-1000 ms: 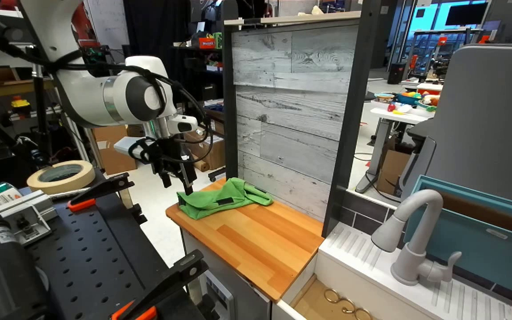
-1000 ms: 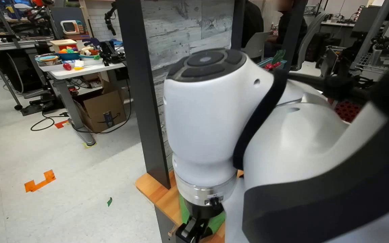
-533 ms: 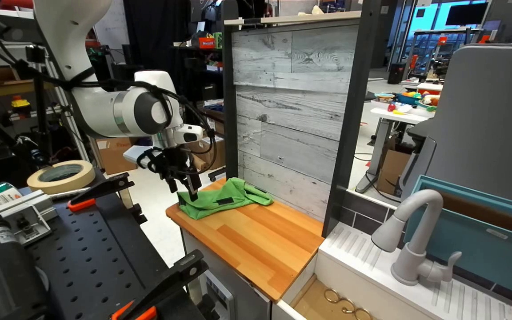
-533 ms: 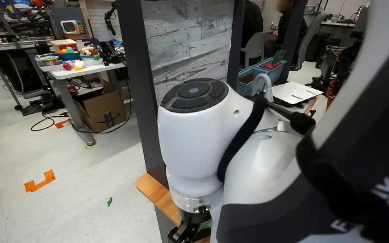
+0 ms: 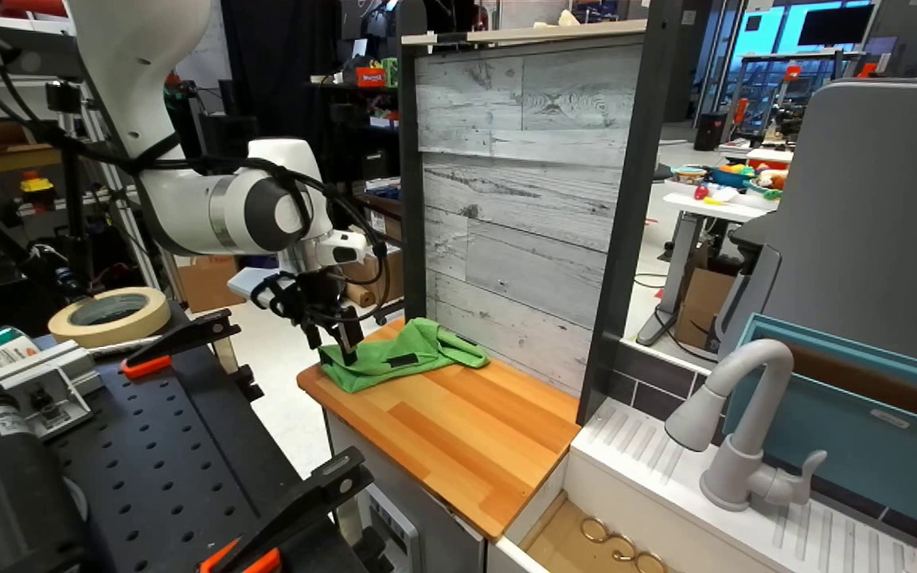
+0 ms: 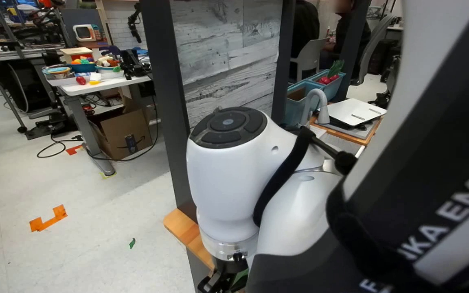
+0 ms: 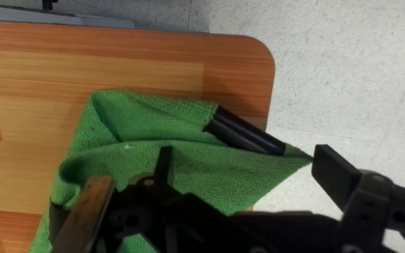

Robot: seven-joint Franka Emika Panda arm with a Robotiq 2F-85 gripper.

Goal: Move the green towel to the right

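The green towel (image 5: 427, 344) lies crumpled on the back left end of the wooden countertop (image 5: 458, 434) in an exterior view. In the wrist view the towel (image 7: 209, 172) has black patches, and one pointed corner sticks out past the counter's edge. My gripper (image 5: 333, 350) is just above this end of the towel. In the wrist view the gripper (image 7: 243, 150) is open, one finger over the towel and the other beyond its pointed corner, over the floor. Contact with the towel cannot be told. In an exterior view the arm hides most of the towel (image 6: 240, 278).
A grey wood-plank panel (image 5: 522, 199) with dark posts stands along the counter's back. A sink with a grey faucet (image 5: 745, 430) and a teal bin (image 5: 864, 414) are to the right. A black perforated table (image 5: 164, 461) with clamps (image 5: 323, 497) stands in front at left.
My gripper has moved down and a little to the right, toward the towel's left end in an exterior view. The towel has not visibly moved.
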